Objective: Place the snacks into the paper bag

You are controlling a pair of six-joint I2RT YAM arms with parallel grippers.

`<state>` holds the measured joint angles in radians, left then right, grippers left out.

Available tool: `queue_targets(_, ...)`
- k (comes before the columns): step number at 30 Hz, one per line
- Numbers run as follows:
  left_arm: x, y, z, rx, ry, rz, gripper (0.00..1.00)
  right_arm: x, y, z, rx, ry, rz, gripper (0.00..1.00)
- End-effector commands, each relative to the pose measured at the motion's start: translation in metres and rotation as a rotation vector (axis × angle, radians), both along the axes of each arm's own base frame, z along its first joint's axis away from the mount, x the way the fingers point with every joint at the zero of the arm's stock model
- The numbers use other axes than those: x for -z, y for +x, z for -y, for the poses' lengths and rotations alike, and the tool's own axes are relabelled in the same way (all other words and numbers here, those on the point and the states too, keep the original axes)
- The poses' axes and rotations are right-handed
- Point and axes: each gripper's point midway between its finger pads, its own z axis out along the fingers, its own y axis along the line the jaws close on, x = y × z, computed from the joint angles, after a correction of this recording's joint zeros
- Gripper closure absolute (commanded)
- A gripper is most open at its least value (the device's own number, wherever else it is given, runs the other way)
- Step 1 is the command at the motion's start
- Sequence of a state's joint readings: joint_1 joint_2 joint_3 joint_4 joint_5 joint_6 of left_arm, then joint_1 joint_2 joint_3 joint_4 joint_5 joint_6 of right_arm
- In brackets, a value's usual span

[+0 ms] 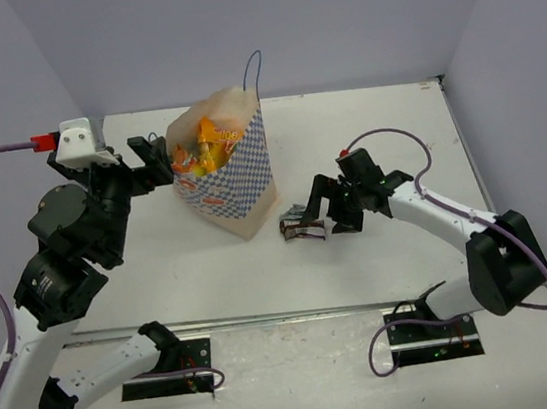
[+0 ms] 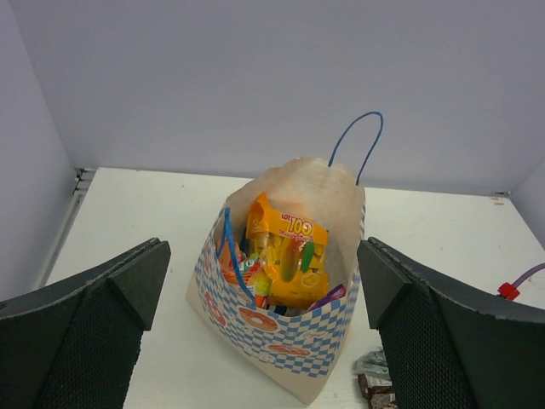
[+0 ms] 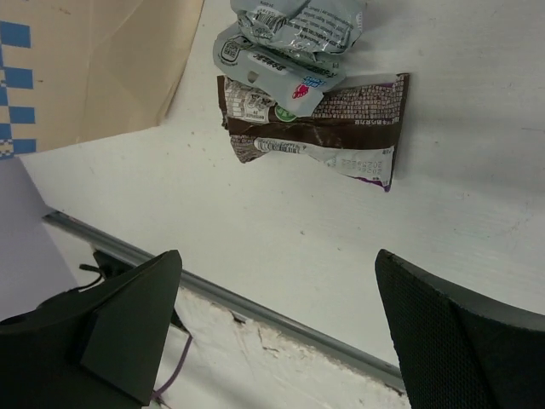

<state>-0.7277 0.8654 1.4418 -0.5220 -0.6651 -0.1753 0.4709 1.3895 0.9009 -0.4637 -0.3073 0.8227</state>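
The paper bag [image 1: 236, 184] stands upright on the white table [image 1: 363, 117], mouth open. It has matte tan panels, blue-white checkered sides and a thin blue cord handle [image 1: 252, 68] arching above the rim. From my left wrist feed I see a glossy yellow-orange bag [image 2: 288, 251] standing inside, with a purple packet [image 2: 329, 296] wedged at its right.

A small dark brown bar [image 3: 328, 128], flat and creased, lies on the table just beside the bag's base. A crumpled silver foil packet [image 3: 289, 38] overlaps its upper edge.

The right gripper [image 3: 277, 264] is near the bar, with its black textured fingers [image 3: 443, 332] spread wide and touching neither wrapper. Its arm reaches in from the right, elbow bent and forearm low.

The left gripper [image 1: 153, 158] faces the bag from the left side, fingers parted and holding nothing. That arm is folded high, with its wrist level with the bag's rim.
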Motion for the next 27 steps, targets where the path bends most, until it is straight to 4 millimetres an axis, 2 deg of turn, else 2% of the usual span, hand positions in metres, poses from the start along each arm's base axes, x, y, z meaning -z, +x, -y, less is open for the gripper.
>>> queue_targets(1,-0.003,-0.005,-0.002,0.002,-0.046,0.007,0.0,-0.004,0.011,0.001,-0.015,-0.033,0.047,0.01)
queue_targets(3,-0.005,-0.006,-0.005,-0.005,-0.05,0.011,0.0,0.006,0.017,0.003,-0.025,-0.072,0.044,0.01)
queue_targets(7,-0.003,-0.008,-0.01,-0.021,-0.045,0.007,0.0,0.008,0.035,0.004,-0.029,-0.119,0.082,0.01)
queue_targets(12,-0.001,-0.011,-0.016,-0.038,-0.048,0.007,0.0,0.023,0.051,0.009,-0.023,-0.2,0.076,0.01)
queue_targets(17,-0.006,-0.01,-0.021,-0.062,-0.03,0.019,0.0,0.023,0.068,0.002,-0.02,-0.196,0.1,0.01)
queue_targets(27,-0.02,-0.001,-0.02,-0.095,0.003,0.059,0.0,0.039,0.093,-0.012,-0.029,-0.199,0.093,0.03)
